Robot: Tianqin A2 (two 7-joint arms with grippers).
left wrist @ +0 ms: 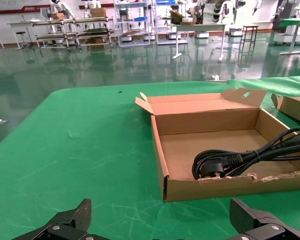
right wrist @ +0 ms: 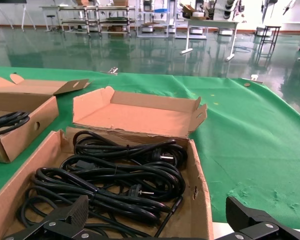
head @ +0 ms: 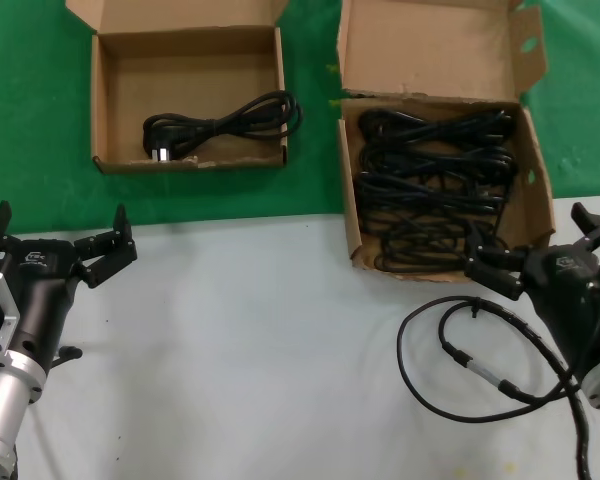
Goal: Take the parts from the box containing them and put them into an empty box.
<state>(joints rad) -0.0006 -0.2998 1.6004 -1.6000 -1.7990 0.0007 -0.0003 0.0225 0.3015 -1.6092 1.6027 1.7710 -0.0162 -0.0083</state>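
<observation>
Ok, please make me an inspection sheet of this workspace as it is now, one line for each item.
Surface: white table in front, green cloth behind.
Job's things: larger box full of power cords; smaller box holds one cord.
Clutter: nothing seen.
Grippers: left gripper over the white table, fingers open, empty; right gripper at the larger box's near edge, fingers open, empty.
Cables: thin black cable with metal connector, attached to the right arm.
Surroundings: shelves and tables on a green floor.
</observation>
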